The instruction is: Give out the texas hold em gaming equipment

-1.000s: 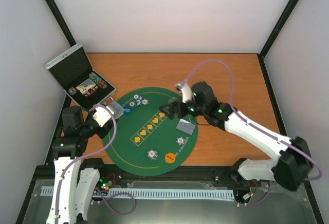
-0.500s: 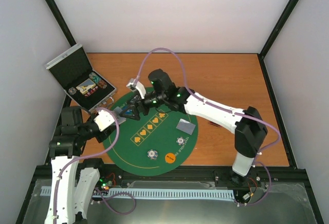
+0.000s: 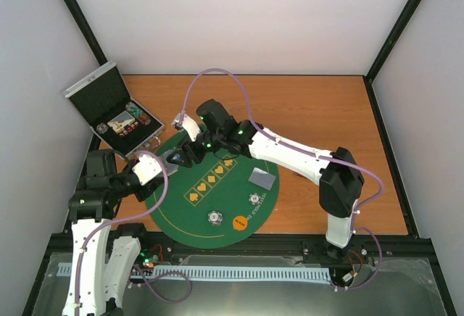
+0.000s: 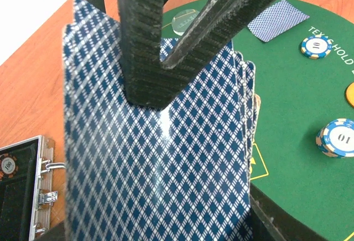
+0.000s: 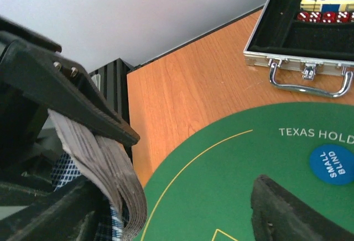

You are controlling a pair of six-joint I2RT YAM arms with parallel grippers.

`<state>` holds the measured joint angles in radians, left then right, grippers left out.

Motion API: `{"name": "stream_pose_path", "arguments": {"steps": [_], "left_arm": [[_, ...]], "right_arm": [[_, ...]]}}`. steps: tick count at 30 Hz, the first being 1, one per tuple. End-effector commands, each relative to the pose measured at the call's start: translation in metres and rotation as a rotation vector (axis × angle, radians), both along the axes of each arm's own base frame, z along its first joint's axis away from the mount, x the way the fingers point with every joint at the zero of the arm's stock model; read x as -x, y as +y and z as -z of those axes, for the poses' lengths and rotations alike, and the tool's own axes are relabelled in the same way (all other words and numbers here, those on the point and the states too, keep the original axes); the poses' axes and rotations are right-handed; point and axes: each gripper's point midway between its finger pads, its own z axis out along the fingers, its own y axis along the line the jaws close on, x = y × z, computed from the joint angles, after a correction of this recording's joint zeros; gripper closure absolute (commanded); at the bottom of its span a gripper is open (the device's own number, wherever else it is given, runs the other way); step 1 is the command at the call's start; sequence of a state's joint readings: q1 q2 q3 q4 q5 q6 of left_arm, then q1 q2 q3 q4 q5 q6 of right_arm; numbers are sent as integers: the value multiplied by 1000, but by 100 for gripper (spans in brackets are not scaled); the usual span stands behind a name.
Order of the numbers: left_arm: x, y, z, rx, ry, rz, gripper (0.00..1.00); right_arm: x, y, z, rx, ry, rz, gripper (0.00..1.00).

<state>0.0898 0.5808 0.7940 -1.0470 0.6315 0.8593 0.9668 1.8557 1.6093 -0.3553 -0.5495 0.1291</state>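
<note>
From above, my left claw [image 3: 162, 164] is clenched on the deck of blue-diamond-backed playing cards [image 3: 171, 158] near the left edge of the orange wooden surface [image 3: 312, 106], at the rim of the round green felt mat [image 3: 217, 201]. My right claw [image 3: 181, 158] reaches across to the deck, and a single card [image 3: 262, 179] lies face down on the mat. My left wrist view shows the deck's back upright, with the right claw's two black padded fingers [image 4: 141, 42] spread over it, one seemingly touching the top card. My right wrist view shows the deck's edge at left and one finger [image 5: 293, 210] well apart from it, so that claw is released. I judge this a dealing step: next, pinch only the top card and peel it away.
</note>
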Motion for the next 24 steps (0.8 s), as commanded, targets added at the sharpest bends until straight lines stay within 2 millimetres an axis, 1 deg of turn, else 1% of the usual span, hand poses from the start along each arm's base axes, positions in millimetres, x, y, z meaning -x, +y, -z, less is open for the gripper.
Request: {"name": "stream_pose_path", "arguments": {"steps": [1, 5, 7, 10, 19, 22, 24], "left_arm": [[-1, -3, -12, 6, -56, 31, 54], [-3, -2, -9, 5, -51, 21, 54], [-4, -1, -7, 0, -48, 12, 54], [-4, 1, -4, -7, -42, 5, 54], [-4, 0, -3, -2, -42, 3, 53], [-4, 1, -2, -2, -38, 1, 53], [-4, 1, -2, -2, -37, 1, 53]], "right_arm": [[-1, -6, -11, 14, -50, 21, 31], [8, -3, -17, -15, -25, -24, 45], [9, -3, -19, -20, -22, -32, 50], [8, -5, -24, -20, -36, -22, 55], [10, -10, -33, -25, -50, -17, 61], [11, -10, -35, -28, -46, -21, 68], [12, -11, -35, -29, -45, -23, 74]]}}
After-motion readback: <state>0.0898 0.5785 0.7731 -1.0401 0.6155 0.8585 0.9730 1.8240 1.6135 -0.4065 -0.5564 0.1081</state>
